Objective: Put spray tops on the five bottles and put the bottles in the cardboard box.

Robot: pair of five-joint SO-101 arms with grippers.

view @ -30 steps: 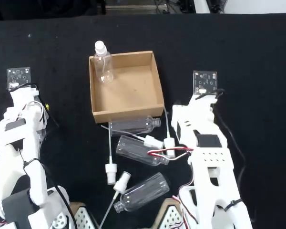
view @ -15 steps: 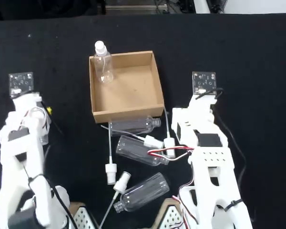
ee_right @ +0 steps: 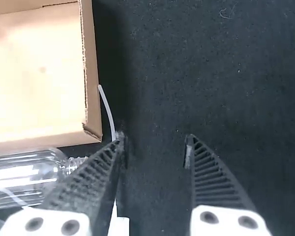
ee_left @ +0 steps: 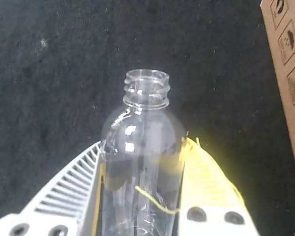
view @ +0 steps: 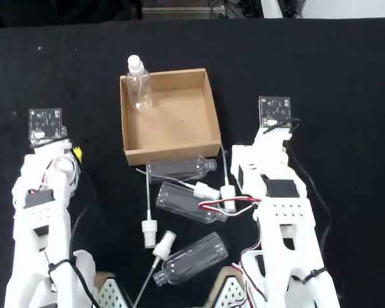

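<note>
My left arm (view: 42, 212) has swung toward 3 o'clock, nearer the cardboard box (view: 170, 154) at its 1 o'clock, with my left gripper (ee_left: 145, 145) clamped on an uncapped bottle (ee_left: 145, 123) that lacks one of the spray tops (view: 149, 231) lying by the box's 6 o'clock side, while my right gripper (ee_right: 155, 145) waits open at the box's 5 o'clock corner.

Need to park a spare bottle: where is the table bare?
Bare black tabletop right of the brown cardboard box and behind it. Crowded in front of the box: clear plastic bottles and white spray tops lie there.

A clear uncapped bottle (ee_left: 140, 147) is clamped by the left gripper (ee_left: 142, 162) above black cloth (ee_left: 49, 73); cardboard box (ee_left: 287, 73) is seen nearby.
</note>
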